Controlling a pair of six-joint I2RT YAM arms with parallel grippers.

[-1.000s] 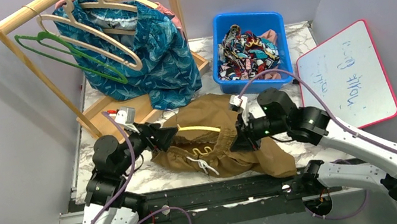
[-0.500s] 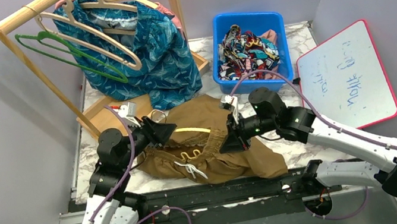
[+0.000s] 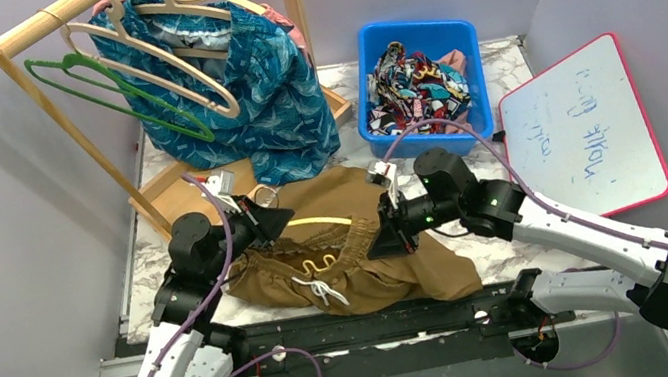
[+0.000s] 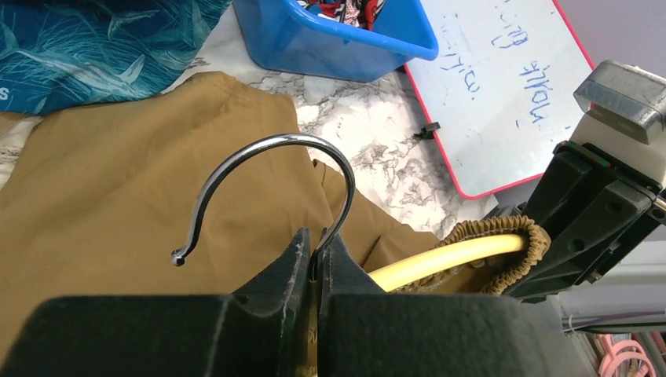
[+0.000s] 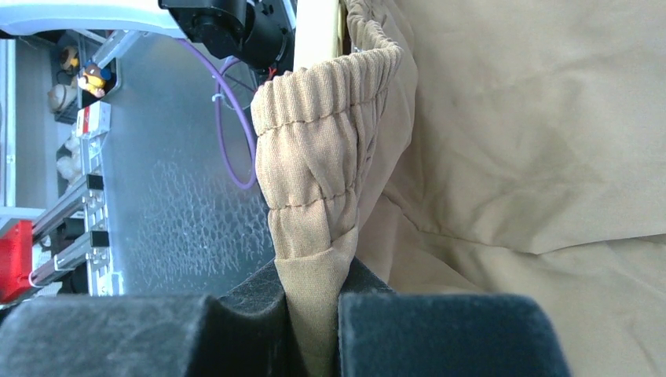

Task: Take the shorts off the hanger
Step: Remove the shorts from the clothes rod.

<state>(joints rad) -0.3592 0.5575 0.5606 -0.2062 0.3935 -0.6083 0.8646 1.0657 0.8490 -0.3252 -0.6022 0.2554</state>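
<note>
Marbled bench carries the brown shorts, crumpled near its 6 o'clock edge between both arms and threaded on a yellow hanger. The left pincer is clamped on the neck of the hanger's metal hook. The right pincer is clamped on the elastic waistband, which loops round the hanger's arm. A blue bin of clothes sits at 12 o'clock, a whiteboard at 3, and teal shorts hang on a rack at 11.
</note>
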